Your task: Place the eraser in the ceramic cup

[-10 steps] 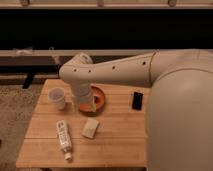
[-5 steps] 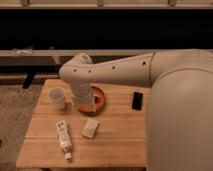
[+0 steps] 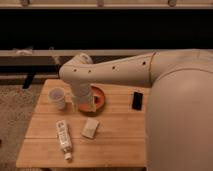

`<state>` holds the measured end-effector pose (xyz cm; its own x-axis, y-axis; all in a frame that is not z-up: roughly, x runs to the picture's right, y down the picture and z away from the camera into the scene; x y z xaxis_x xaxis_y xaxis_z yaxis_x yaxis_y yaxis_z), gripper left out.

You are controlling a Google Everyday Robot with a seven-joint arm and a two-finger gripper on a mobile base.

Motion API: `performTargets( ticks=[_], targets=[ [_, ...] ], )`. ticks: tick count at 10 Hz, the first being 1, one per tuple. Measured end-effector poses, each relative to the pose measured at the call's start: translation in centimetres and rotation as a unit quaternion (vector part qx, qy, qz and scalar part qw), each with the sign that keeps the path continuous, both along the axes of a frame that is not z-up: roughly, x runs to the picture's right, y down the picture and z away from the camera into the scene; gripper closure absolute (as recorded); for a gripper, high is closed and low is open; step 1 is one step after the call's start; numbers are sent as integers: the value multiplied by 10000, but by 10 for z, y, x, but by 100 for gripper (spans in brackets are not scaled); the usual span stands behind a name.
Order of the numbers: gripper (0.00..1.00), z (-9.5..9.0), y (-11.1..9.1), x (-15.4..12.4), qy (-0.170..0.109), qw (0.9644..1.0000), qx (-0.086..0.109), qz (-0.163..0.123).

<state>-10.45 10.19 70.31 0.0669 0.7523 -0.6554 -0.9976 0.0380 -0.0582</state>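
The black eraser (image 3: pixel 137 100) lies flat on the wooden table (image 3: pixel 115 140), near its right side. The pale ceramic cup (image 3: pixel 56 98) stands upright at the table's left. My arm reaches in from the right and bends down between them. My gripper (image 3: pixel 85 106) hangs over the left rim of the orange-brown bowl (image 3: pixel 99 96), to the right of the cup and well left of the eraser. It holds nothing that I can see.
A beige flat block (image 3: pixel 90 127) lies in front of the bowl. A white tube (image 3: pixel 63 139) lies at the front left. A dark shelf and rail (image 3: pixel 40 52) run behind the table. Carpet (image 3: pixel 15 115) is at the left.
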Motion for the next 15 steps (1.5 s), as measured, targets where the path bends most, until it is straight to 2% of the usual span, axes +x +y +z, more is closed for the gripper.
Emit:
performTargets(
  ticks=[6,7,10,11,13,15],
  targets=[
    [35,1,0,1,12,10000,7,-1],
    [35,6,0,5,97,10000,15,3],
    [35,45,-6,40,342,9993,26,160],
    [35,72,-16,67,457,9986,33,251],
    [35,103,-30,99,576,9976,52,387],
    [35,142,-49,142,741,9956,85,559]
  ],
)
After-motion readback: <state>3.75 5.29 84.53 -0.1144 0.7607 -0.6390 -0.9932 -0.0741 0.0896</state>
